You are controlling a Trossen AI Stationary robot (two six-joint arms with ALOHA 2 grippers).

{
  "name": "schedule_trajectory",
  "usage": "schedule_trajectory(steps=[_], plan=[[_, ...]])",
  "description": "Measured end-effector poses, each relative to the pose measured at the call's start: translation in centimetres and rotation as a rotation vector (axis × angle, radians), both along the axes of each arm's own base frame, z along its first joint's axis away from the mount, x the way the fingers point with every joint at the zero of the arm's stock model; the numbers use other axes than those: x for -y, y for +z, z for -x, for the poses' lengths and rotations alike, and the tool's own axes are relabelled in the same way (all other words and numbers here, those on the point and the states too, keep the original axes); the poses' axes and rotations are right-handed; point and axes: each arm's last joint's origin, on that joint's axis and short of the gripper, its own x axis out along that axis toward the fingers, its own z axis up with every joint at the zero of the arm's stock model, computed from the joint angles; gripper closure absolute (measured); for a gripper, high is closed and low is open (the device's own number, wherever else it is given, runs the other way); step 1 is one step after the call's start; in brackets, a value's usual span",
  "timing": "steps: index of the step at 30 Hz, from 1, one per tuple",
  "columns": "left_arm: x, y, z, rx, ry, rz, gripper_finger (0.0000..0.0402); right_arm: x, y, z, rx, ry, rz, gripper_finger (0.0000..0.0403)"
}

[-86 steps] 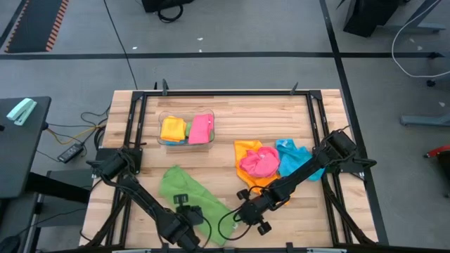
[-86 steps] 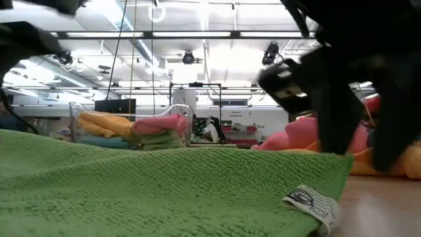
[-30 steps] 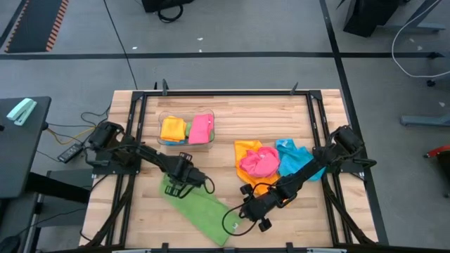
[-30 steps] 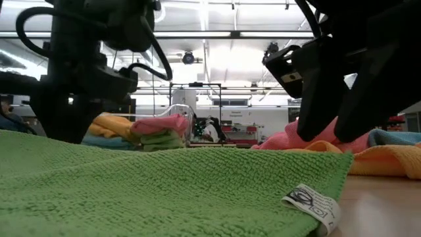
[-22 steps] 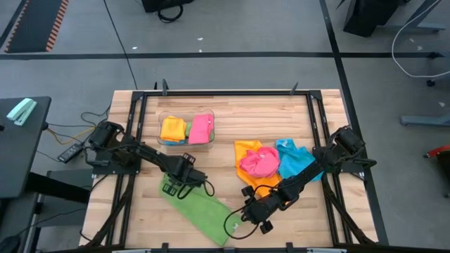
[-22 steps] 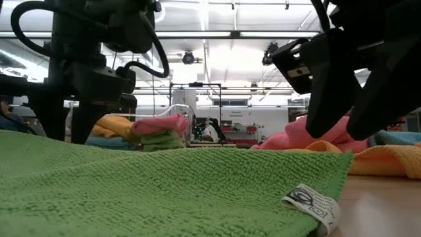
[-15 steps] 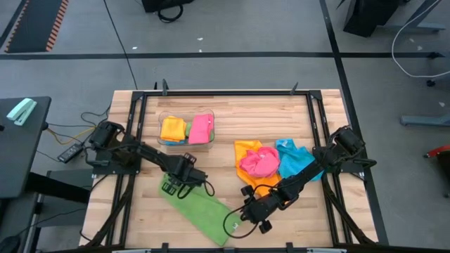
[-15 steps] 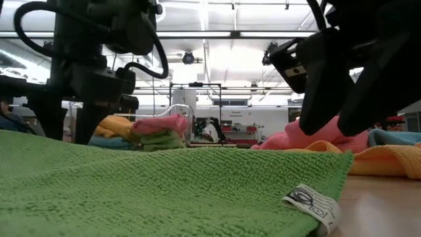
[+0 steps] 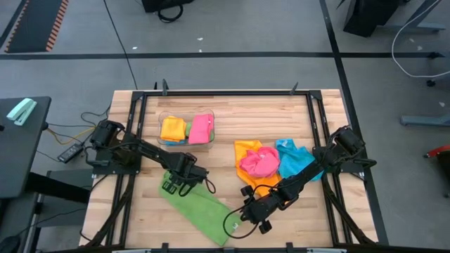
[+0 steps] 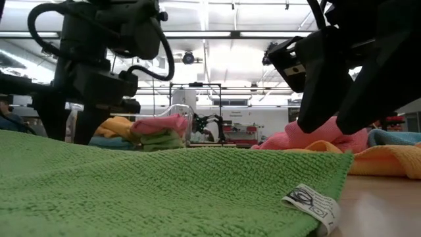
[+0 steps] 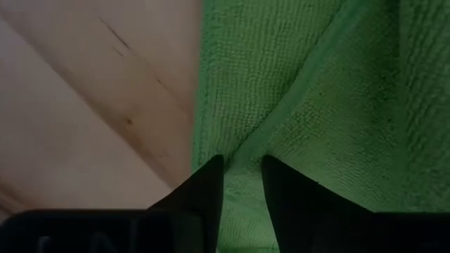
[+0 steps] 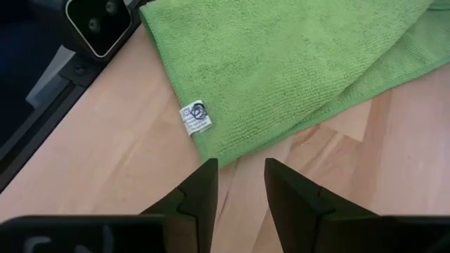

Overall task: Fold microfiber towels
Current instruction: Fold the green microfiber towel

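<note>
While your left gripper (image 9: 171, 186) has come down from the near edge of the surface (image 9: 232, 119) to the far corner of the green towel (image 9: 200, 209), the towel now lies folded in a long strip. That means one fold is made and the next one can begin. The left wrist view shows its fingers slightly apart, a raised fold of green cloth between the tips, not yet pinched. Your right gripper (image 9: 246, 214) hovers just beside the towel's near corner with the label (image 12: 195, 117), fingers slightly spread, holding nothing.
</note>
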Motion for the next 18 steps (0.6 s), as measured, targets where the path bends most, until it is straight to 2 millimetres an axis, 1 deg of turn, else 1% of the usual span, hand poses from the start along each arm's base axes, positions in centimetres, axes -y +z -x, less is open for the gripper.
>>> schedule_trajectory(steps=[5, 9, 11, 14, 18], plan=[[-0.10, -0.79, 0.57, 0.002, -0.002, 0.004, 0.0291, 0.00, 0.00, 0.00, 0.000, 0.000, 0.000, 0.0277], [-0.03, -0.86, 0.62, 0.001, -0.008, 0.000, 0.0280, -0.03, 0.06, -0.06, 0.008, 0.001, -0.006, 0.0277], [-0.03, -0.88, 0.64, -0.001, -0.008, -0.001, 0.0282, -0.02, 0.06, -0.06, 0.008, 0.003, -0.003, 0.0277], [0.15, -0.89, 0.69, -0.002, -0.029, -0.001, 0.0299, -0.04, 0.06, -0.05, 0.008, 0.003, -0.003, 0.0277], [0.76, -0.92, 0.90, -0.006, -0.109, -0.006, 0.0343, -0.04, 0.05, -0.05, 0.006, 0.000, -0.006, 0.0277]])
